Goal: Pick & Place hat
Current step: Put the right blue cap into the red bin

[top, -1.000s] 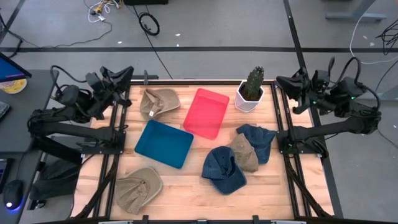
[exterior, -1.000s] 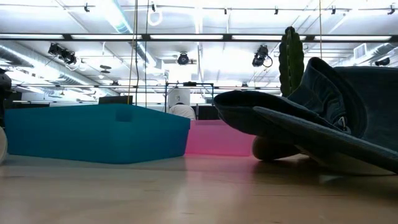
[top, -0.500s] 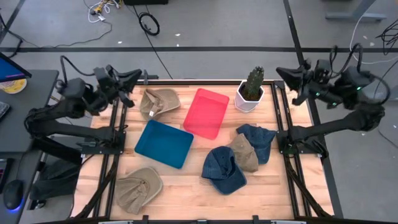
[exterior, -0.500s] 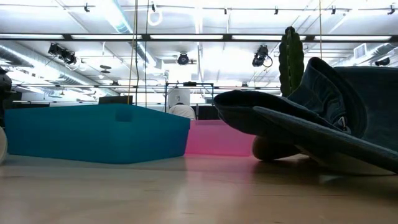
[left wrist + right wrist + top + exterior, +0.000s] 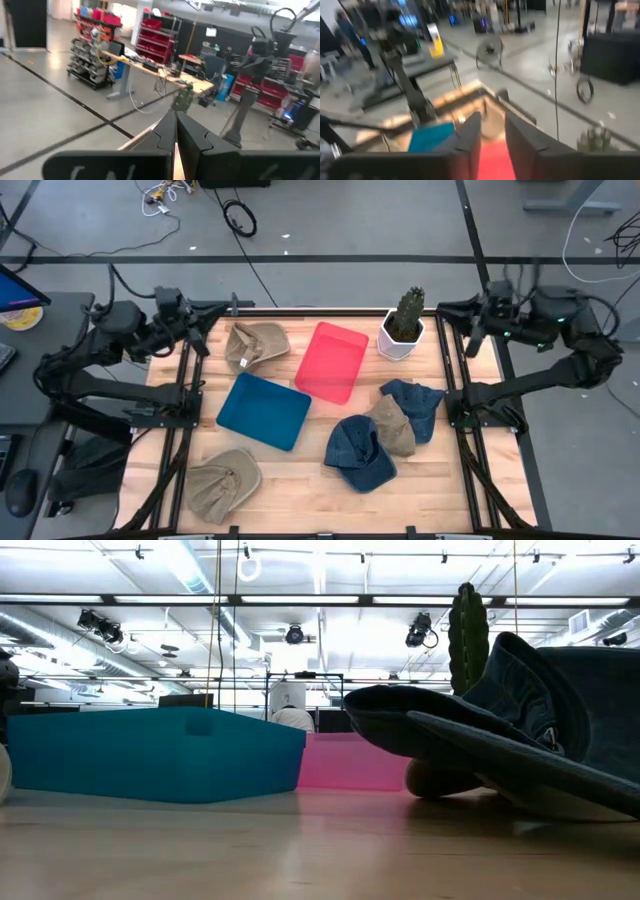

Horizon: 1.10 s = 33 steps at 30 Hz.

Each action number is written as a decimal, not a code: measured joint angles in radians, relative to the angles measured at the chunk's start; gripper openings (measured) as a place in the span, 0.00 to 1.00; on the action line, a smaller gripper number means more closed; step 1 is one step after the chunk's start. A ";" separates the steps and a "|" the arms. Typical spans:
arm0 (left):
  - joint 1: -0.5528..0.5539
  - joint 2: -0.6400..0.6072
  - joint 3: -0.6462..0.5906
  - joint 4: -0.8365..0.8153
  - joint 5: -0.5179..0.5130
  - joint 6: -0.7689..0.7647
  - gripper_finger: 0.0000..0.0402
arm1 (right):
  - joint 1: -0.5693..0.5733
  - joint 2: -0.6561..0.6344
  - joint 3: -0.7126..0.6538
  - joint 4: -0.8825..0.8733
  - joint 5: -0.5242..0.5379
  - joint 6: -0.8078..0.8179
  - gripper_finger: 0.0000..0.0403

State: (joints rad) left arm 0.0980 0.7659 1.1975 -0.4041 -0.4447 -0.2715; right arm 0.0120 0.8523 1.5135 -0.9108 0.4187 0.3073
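Several hats lie flat on the wooden table: a tan hat [image 5: 255, 343] at the far side, another tan hat [image 5: 222, 480] at the near left, and a dark blue hat [image 5: 360, 452], a tan hat [image 5: 395, 426] and a blue hat [image 5: 416, 404] overlapping at the right. The dark blue hat [image 5: 500, 730] fills the right of the low view. My left gripper [image 5: 213, 310] [image 5: 175, 135] hovers shut above the table's far left corner. My right gripper [image 5: 450, 308] [image 5: 492, 131] hovers open above the far right corner. Neither gripper touches a hat.
A blue tray [image 5: 263, 411] [image 5: 160, 755] and a red tray [image 5: 332, 361] [image 5: 350, 762] sit mid-table. A potted cactus [image 5: 403, 326] stands at the far edge, close to my right gripper. Bare wood lies along the near edge between the hats.
Both arms have stayed close to their folded poses at the far corners. The left gripper has moved a little toward the table's right, and the right gripper a little toward the table's left. The hats and trays have stayed where they were.
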 joint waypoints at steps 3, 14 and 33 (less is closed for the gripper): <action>0.000 0.023 0.000 0.000 0.000 -0.011 0.06 | 0.000 0.009 0.000 -0.092 0.000 0.050 0.36; 0.002 0.063 0.000 -0.012 0.044 -0.086 0.26 | 0.000 0.048 0.077 -0.233 -0.071 0.231 0.65; 0.032 0.079 -0.001 -0.039 0.040 -0.046 0.30 | 0.000 0.216 -0.230 -0.643 -0.255 0.811 0.58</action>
State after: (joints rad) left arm 0.1296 0.8444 1.1969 -0.4433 -0.4051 -0.3180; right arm 0.0124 1.0679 1.2831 -1.5537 0.1634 1.1186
